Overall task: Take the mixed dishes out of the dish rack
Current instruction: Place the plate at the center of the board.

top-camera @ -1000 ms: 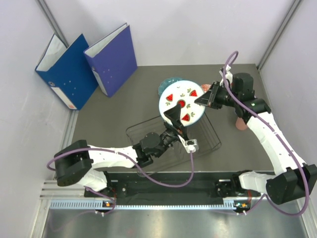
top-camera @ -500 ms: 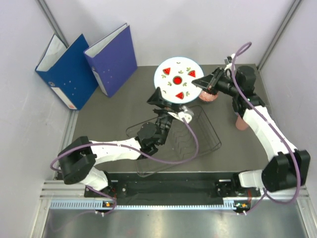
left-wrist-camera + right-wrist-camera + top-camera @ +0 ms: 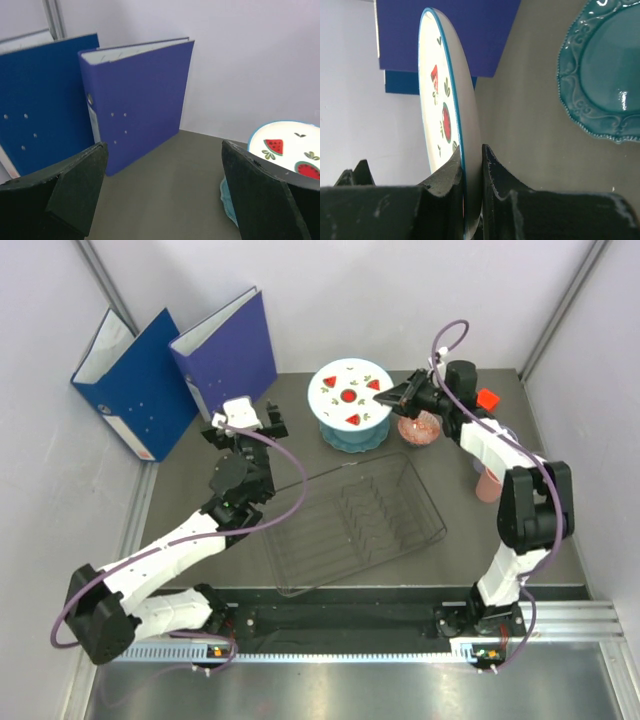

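My right gripper (image 3: 392,398) is shut on the rim of the white plate with red-green marks (image 3: 349,391) and holds it steeply tilted well above the teal plate (image 3: 352,439), which lies on the table behind the rack. In the right wrist view the white plate (image 3: 445,115) is clamped between my fingers (image 3: 492,172), with the teal plate (image 3: 605,75) below. My left gripper (image 3: 243,422) is open and empty near the binders, left of the plates. The dark wire dish rack (image 3: 350,520) holds no dishes. A red-patterned bowl (image 3: 418,428) and a salmon-pink cup (image 3: 489,484) stand on the right. The lavender cup and clear glass are out of view.
Two blue binders (image 3: 180,365) stand at the back left and fill the left wrist view (image 3: 135,95), which also shows the white plate (image 3: 290,150) at its right edge. A small red block (image 3: 487,398) sits by the right arm. Walls close in at the left, back and right.
My left gripper has moved away from the white plate and swung left towards the binders. My right gripper has carried the plate back and down over the teal plate.
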You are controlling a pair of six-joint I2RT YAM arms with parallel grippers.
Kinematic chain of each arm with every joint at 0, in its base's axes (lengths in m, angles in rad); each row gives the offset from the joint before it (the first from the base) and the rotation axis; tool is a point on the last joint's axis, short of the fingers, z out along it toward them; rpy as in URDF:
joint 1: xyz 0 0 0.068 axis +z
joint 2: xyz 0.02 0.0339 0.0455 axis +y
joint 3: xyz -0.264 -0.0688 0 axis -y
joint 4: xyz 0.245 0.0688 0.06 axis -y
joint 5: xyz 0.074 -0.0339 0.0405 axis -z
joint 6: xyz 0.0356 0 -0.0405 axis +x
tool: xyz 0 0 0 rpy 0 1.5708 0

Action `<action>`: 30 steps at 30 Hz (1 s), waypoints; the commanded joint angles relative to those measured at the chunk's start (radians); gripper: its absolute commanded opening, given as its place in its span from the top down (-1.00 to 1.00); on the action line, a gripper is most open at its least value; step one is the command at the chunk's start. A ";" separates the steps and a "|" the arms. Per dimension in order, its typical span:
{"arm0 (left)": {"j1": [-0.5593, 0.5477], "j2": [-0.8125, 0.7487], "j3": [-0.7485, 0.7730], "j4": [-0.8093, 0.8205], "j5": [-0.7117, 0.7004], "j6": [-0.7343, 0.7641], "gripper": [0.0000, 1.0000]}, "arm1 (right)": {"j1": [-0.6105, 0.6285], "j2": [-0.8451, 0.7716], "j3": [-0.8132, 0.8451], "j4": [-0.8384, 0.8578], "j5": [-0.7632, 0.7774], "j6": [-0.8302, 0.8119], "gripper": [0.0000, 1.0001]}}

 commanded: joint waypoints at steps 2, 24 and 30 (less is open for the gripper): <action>0.016 -0.007 -0.018 -0.181 -0.022 -0.236 -0.98 | 0.010 0.072 0.151 0.224 -0.030 0.062 1.00; 0.016 -0.010 -0.039 -0.393 0.038 -0.435 -0.98 | 0.020 0.389 0.455 -0.130 0.126 -0.160 1.00; 0.017 -0.012 -0.041 -0.411 0.050 -0.456 -0.98 | 0.018 0.428 0.477 -0.177 0.143 -0.181 1.00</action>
